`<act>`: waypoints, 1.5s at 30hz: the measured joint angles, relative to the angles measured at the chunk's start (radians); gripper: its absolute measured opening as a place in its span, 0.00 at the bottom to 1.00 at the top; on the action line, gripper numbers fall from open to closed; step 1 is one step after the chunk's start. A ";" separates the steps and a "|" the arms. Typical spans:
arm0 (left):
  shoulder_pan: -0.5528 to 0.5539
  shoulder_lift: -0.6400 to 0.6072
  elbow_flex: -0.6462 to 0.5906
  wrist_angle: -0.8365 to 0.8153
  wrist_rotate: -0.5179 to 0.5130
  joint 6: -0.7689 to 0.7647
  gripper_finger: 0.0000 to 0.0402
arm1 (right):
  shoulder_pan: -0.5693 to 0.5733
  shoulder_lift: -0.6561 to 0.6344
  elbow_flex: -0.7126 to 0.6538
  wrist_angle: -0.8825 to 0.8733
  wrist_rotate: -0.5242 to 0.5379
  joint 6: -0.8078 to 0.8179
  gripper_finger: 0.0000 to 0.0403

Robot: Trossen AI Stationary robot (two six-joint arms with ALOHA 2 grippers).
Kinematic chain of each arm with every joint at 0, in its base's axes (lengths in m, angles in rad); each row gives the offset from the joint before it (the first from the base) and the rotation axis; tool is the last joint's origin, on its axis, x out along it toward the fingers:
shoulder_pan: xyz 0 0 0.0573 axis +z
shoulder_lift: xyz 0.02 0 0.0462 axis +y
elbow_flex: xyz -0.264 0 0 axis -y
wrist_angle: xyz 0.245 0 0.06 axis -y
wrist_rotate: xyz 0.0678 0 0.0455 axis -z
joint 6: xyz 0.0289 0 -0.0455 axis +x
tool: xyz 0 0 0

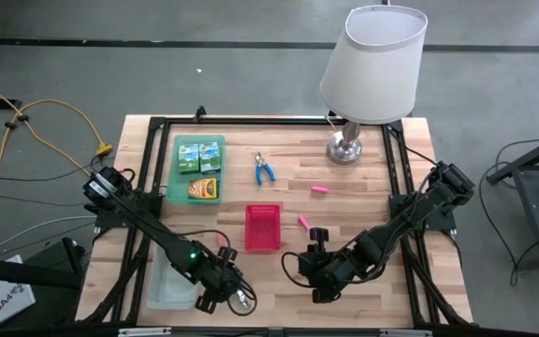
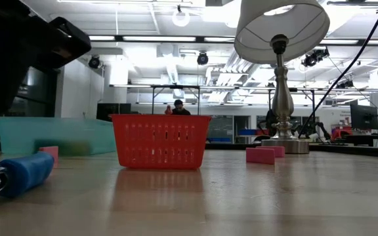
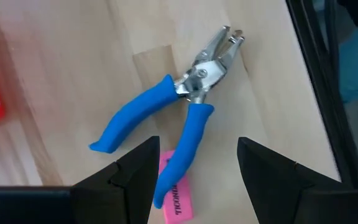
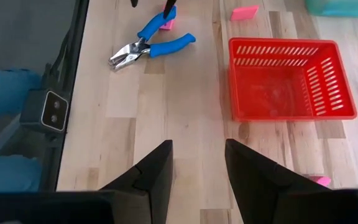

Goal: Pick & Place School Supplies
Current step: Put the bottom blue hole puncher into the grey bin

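A blue-handled metal tool lies flat on the wood near the table's near edge, one handle resting on a pink eraser. My left gripper is open right above it, with a finger on each side of that handle; in the high view the left gripper is at the near edge. My right gripper is open over bare wood, right of the red basket. A second blue tool and pink erasers lie farther back. Green-and-yellow boxes sit in the green tray.
A clear bin stands at the near left beside my left arm. A lamp stands at the far right corner. A black frame borders the table. Another pink eraser lies just right of the basket.
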 joint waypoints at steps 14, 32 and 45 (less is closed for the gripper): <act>0.000 0.019 0.000 -0.020 -0.010 0.056 0.52 | 0.002 0.000 0.000 0.000 -0.021 0.014 0.34; 0.000 0.097 -0.001 -0.023 -0.008 0.113 0.52 | 0.007 0.000 0.000 0.002 -0.022 0.028 0.34; 0.000 0.102 0.000 -0.022 -0.033 0.135 0.50 | 0.007 0.000 0.000 0.001 -0.022 0.026 0.34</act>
